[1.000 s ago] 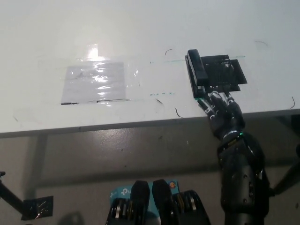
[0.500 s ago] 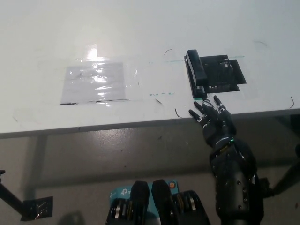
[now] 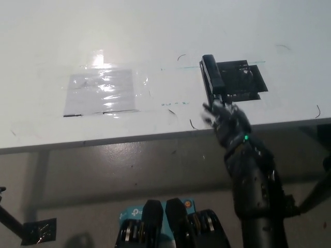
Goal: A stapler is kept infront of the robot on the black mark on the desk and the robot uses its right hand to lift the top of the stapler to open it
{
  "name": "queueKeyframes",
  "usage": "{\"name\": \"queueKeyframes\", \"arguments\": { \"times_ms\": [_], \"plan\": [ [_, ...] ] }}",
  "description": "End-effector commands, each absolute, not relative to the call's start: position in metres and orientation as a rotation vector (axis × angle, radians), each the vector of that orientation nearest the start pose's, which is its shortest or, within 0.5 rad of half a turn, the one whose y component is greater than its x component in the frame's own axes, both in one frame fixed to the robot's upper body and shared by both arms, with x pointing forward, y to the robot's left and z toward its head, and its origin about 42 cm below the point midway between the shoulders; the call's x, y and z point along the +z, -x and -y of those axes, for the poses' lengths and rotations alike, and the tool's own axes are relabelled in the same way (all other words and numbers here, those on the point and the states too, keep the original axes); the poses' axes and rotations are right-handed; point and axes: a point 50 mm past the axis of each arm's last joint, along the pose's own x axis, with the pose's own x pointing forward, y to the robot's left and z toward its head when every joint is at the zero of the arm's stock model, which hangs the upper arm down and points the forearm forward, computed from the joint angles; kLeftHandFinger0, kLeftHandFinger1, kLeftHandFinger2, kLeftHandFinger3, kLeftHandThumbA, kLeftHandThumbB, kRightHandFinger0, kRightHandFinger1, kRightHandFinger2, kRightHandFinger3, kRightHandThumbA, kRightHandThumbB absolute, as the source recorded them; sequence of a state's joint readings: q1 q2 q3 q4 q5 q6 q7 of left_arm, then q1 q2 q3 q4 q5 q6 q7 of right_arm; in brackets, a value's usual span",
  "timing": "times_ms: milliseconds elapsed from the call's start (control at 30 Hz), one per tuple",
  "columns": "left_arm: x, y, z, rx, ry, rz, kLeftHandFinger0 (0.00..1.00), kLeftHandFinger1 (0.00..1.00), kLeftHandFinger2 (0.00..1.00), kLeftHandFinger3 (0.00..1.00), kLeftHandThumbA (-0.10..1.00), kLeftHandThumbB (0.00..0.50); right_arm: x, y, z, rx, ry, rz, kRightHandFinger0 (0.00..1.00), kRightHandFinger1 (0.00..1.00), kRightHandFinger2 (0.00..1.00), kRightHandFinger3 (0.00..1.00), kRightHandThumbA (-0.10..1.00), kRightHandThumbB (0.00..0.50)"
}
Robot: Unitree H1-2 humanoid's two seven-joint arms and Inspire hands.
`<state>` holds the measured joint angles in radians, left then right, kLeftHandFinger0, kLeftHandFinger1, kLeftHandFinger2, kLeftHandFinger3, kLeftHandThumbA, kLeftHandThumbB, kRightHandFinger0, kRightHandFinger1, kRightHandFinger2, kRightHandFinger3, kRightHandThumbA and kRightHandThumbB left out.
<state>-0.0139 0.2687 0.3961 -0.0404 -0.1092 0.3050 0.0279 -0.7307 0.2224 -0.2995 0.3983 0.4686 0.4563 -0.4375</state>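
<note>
A black stapler (image 3: 213,76) lies on the white desk (image 3: 155,41), along the left edge of a black square mark (image 3: 240,81). My black right hand (image 3: 226,120) hovers at the desk's front edge, just in front of the stapler's near end with its fingers overlapping that end in view. Its fingers are spread and blurred, and it holds nothing. My white left hand is out of the picture.
A shiny clear plastic sheet (image 3: 102,92) is taped flat to the desk at the left. Small pen marks dot the desk between the sheet and the stapler. The desk's front edge (image 3: 103,140) runs across the middle, with grey floor below.
My right hand drew back from the black mark toward the desk's front edge, then shifted left in front of the stapler's near end. The camera has shifted slightly.
</note>
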Motion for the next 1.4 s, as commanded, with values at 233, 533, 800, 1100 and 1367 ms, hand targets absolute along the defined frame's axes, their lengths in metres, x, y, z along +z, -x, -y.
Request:
{"name": "queueKeyframes", "arguments": {
  "times_ms": [233,533,800,1100,1367],
  "plan": [
    [0.133,-0.258,-0.410,0.446,-0.099,-0.153,0.18,0.20,0.44,0.71,0.47,0.000,0.299,-0.493,0.104,-0.074,-0.603,-0.144,0.51,0.59,0.72,0.90,0.29,0.000],
    [0.135,-0.252,-0.411,0.455,-0.119,-0.159,0.17,0.19,0.41,0.68,0.47,0.000,0.311,-0.491,0.098,-0.048,-0.607,-0.115,0.45,0.55,0.70,0.85,0.24,0.000],
    [0.133,-0.252,-0.411,0.442,-0.115,-0.153,0.20,0.19,0.42,0.69,0.48,0.000,0.355,-0.527,0.083,-0.015,-0.560,-0.061,0.46,0.54,0.65,0.84,0.23,0.000],
    [0.133,-0.250,-0.410,0.449,-0.123,-0.168,0.23,0.22,0.44,0.71,0.48,0.000,0.419,-0.572,0.066,-0.041,-0.524,-0.012,0.39,0.43,0.56,0.76,0.22,0.002],
    [0.134,-0.248,-0.409,0.443,-0.121,-0.165,0.21,0.20,0.42,0.70,0.48,0.000,0.455,-0.585,0.057,-0.050,-0.486,0.032,0.36,0.40,0.53,0.70,0.18,0.000]
  ]
}}
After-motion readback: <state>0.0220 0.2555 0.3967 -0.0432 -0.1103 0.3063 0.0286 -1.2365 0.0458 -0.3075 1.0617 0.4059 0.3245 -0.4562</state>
